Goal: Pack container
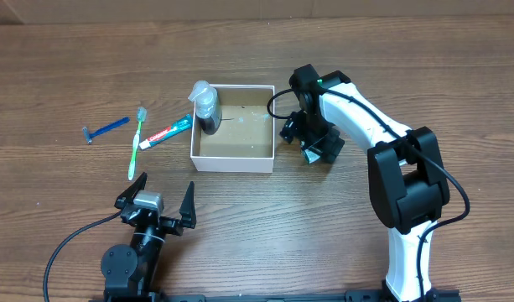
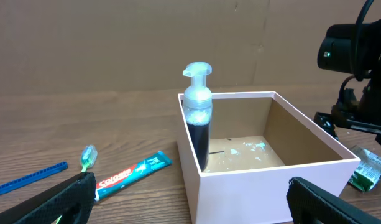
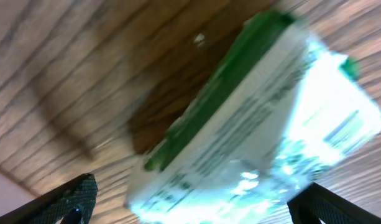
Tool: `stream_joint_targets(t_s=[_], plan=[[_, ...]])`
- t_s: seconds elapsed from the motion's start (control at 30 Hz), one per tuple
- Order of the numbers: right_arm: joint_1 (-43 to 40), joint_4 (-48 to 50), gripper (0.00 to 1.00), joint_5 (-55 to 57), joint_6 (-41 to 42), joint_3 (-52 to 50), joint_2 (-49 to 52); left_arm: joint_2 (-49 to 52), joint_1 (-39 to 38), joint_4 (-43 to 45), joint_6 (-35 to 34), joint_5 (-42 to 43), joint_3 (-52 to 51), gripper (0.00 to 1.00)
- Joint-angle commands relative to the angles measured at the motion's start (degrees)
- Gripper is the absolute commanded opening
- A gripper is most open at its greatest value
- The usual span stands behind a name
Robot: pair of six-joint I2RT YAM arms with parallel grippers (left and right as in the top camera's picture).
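Roughly mid-table (image 1: 72,67), white cardboard container (image 1: 231,159), with pump bottle (image 1: 206,107) upright in its back-left corner. Just right of container, right gripper (image 1: 311,147), fingers spread wide over green-and-white packet (image 3: 258,124), clamping nothing. Front-left of container, well apart, left gripper (image 1: 158,200), fingers likewise apart.

The table (image 1: 64,50) is evenly and brightly lit from above, and only soft shadows are cast. The green-and-white packet (image 3: 252,124) is rendered blurred in the right wrist view, with glare on its wrapper.
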Motion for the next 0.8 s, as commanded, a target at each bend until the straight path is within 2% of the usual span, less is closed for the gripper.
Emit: stream_joint_targets(t_s=[0.0,0.33,0.47,0.63,0.77], plan=[[-0.70,-0.15,0.98,3.89,-0.55,-0.24,-0.46,-0.50,0.39,0.07,1.27,0.00,-0.31,1.00],[-0.96,3.41,0.98,4.55,6.05,-0.37,-0.46,-0.50,0.39,0.07,1.27,0.00,-0.31,1.00],[-0.94,5.29,0.94,4.52,6.12,-1.68,-0.46,-0.50,0.39,0.07,1.25,0.00,-0.31,1.00],[-1.27,11.67,0.88,4.48,6.12,-8.85,-0.46,-0.50,0.39,0.09,1.27,0.00,-0.31,1.00],[-1.95,11.56,0.82,4.96,5.31,-9.46,-0.46,-0.50,0.39,0.07,1.27,0.00,-0.31,1.00]])
